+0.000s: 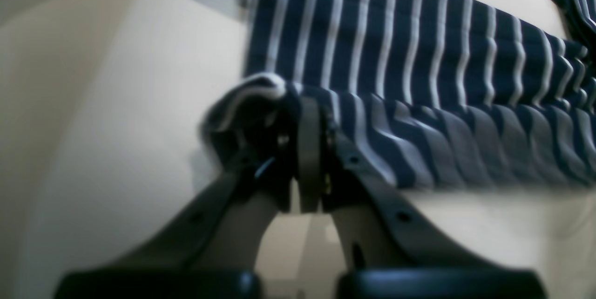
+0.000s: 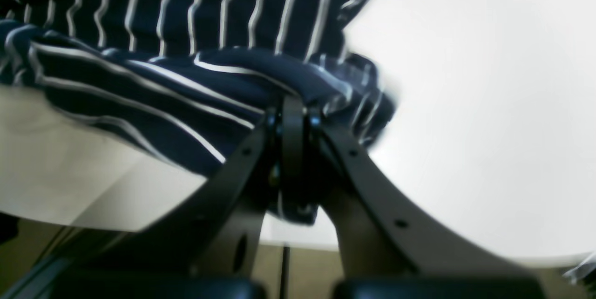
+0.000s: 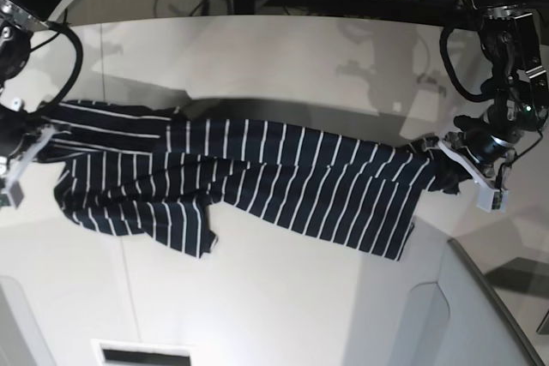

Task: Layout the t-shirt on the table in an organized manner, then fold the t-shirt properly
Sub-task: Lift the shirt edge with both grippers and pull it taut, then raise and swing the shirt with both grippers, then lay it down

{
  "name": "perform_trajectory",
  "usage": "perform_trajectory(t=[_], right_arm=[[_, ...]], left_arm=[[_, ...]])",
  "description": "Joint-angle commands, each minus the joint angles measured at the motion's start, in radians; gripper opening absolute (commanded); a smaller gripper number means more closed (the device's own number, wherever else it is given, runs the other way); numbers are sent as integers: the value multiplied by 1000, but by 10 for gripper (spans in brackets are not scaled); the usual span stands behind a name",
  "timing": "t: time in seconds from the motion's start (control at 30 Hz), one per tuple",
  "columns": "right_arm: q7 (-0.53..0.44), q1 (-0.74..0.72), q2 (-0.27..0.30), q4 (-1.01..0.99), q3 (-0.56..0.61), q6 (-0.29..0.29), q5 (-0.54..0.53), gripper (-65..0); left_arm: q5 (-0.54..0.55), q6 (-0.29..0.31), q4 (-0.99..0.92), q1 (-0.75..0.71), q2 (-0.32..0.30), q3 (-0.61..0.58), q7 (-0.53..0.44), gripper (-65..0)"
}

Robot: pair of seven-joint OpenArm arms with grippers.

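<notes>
Across the middle of the base frame, I saw the t-shirt (image 3: 257, 177), soft dark cloth with thin white stripes, stretched over the smooth white table (image 3: 283, 306). My left gripper (image 1: 309, 150) and right gripper (image 2: 292, 150) each pinched one bunched end.

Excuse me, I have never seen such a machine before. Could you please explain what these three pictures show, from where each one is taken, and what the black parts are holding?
This is a robot with two arms. The base view looks down on a white table from above. A dark t-shirt with white stripes lies stretched across it. The other two pictures come from small cameras mounted on each wrist, looking along the gripper. In the left wrist view, the left gripper is closed on one end of the shirt. In the right wrist view, the right gripper pinches the other end. In the base view the sides are swapped: the left gripper appears on the right, the right gripper on the left.
</notes>
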State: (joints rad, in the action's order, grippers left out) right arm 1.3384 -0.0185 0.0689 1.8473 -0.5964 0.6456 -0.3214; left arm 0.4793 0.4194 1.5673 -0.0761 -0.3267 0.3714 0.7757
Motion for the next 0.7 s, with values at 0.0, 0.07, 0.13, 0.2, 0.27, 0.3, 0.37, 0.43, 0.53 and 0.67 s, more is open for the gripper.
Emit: perform_trajectory(t=[0.0,0.07,0.13,0.2,0.27,0.3,0.37,0.43,0.53,0.67], right_arm=[[8,-16,16,51,-3,3,-8,-650],[46,-13,33,104,-3,3,-8,-650],[58,-10,38,113,-3,3,-8,-650],[58,19,41,107,-3,3,-8,-650],[48,47,41,104,3,4,-8,-650],[29,50,41,93,5,4,-8,-650],[-6,47,44,45,8,4,-6,-650],[-29,10,65,-39,8,4,-5,-650],[-64,-73,101,-206,10,4,-5,-650],[-145,-203,184,-421,65,4,-3,-650]], left_arm=[[16,0,40,17,-25,7,-26,-650],[16,0,92,12,-45,2,-23,-650],[16,0,132,6,-62,-4,-23,-650],[14,0,146,0,-75,-7,-23,-650],[3,0,134,-14,-82,-7,-23,-650],[-14,0,124,-14,-81,-8,-23,-650],[-61,0,95,-9,-79,-39,-28,-650],[-110,0,72,2,-76,-90,-29,-650],[-164,0,31,37,-56,-156,-29,-650],[-224,0,-35,123,-25,-223,-29,-650]])
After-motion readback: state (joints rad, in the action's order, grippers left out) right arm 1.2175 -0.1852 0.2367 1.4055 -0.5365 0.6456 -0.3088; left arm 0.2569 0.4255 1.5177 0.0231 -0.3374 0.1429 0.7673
